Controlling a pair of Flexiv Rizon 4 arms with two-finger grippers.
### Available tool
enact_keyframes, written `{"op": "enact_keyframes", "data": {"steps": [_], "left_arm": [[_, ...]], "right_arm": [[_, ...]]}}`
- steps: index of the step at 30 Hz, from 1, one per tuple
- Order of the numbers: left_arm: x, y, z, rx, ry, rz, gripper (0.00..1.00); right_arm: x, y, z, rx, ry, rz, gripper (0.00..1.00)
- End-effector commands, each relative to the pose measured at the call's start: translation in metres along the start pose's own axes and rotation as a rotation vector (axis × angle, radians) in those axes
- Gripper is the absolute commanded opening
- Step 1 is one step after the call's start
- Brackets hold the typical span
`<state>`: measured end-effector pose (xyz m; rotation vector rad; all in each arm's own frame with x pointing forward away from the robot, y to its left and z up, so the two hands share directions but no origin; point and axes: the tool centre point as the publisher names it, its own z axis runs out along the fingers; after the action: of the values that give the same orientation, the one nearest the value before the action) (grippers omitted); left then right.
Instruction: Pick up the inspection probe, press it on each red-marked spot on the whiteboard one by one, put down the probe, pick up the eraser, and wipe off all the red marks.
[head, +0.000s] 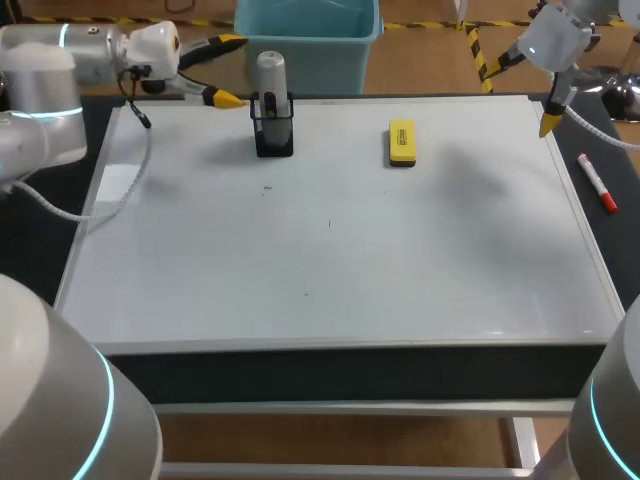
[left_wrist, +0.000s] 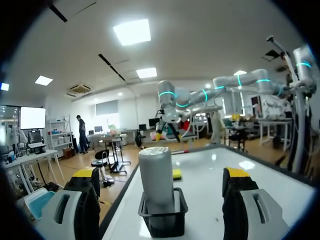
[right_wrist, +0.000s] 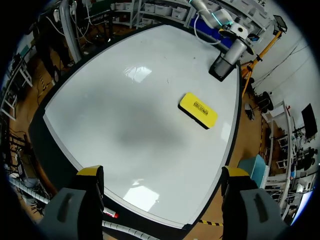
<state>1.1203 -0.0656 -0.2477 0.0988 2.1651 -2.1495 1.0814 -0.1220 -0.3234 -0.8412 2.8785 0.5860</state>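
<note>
The inspection probe (head: 271, 80), a grey cylinder, stands upright in a black holder (head: 274, 137) at the whiteboard's (head: 330, 260) far left. My left gripper (head: 228, 70) is open just left of it. In the left wrist view the probe (left_wrist: 156, 170) lies ahead of that gripper (left_wrist: 161, 176), in line with the gap between its fingers and apart from them. The yellow eraser (head: 401, 142) lies flat at the far middle. My right gripper (head: 520, 97) hangs open above the far right corner, empty, with the eraser (right_wrist: 198, 110) well ahead of it. I see no red marks on the board.
A red marker (head: 597, 183) lies on the dark table just off the board's right edge, close under my right gripper's finger (right_wrist: 82, 200). A few tiny dark specks dot the board's middle. The black holder (left_wrist: 162, 220) grips the probe's base.
</note>
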Motion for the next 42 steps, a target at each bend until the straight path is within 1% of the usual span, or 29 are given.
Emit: {"op": "enact_keyframes", "data": {"steps": [1, 4, 7, 9, 13, 16, 22, 26, 30, 32, 35, 42], "left_arm": [[0.013, -0.009, -0.011, -0.208, -0.279, 0.008, 1.00], [0.016, -0.009, -0.019, -0.228, -0.302, 0.004, 1.00], [0.020, -0.008, -0.026, -0.271, -0.327, 0.004, 1.00], [0.023, -0.007, -0.031, -0.276, -0.341, -0.004, 1.00], [0.028, -0.006, -0.037, -0.313, -0.371, -0.014, 1.00], [0.033, -0.005, -0.042, -0.336, -0.383, -0.016, 1.00], [0.042, -0.002, -0.050, -0.353, -0.393, -0.028, 1.00], [0.049, 0.001, -0.055, -0.392, -0.410, -0.033, 1.00], [0.059, 0.004, -0.063, -0.407, -0.435, -0.046, 1.00], [0.064, 0.005, -0.066, -0.422, -0.461, -0.055, 1.00], [0.071, 0.007, -0.073, -0.421, -0.486, -0.073, 1.00], [0.071, 0.007, -0.073, -0.421, -0.486, -0.073, 1.00]], "right_arm": [[-0.001, 0.000, -0.001, 0.002, 0.005, -0.001, 1.00], [-0.001, 0.000, -0.001, 0.002, 0.005, -0.001, 1.00], [-0.001, 0.000, -0.001, 0.002, 0.005, -0.001, 1.00], [-0.001, 0.000, -0.001, 0.002, 0.005, -0.001, 1.00], [-0.001, 0.000, -0.001, 0.002, 0.005, -0.001, 1.00], [-0.001, 0.000, -0.001, 0.002, 0.005, -0.001, 1.00], [-0.001, 0.000, -0.001, 0.002, 0.005, -0.001, 1.00], [-0.001, 0.000, -0.001, 0.002, 0.005, -0.001, 1.00], [-0.001, 0.000, -0.001, 0.002, 0.005, -0.001, 1.00], [-0.001, 0.000, -0.001, 0.002, 0.005, -0.001, 1.00], [-0.001, 0.000, -0.001, 0.002, 0.005, -0.001, 1.00], [-0.001, 0.000, -0.001, 0.002, 0.005, -0.001, 1.00]]}}
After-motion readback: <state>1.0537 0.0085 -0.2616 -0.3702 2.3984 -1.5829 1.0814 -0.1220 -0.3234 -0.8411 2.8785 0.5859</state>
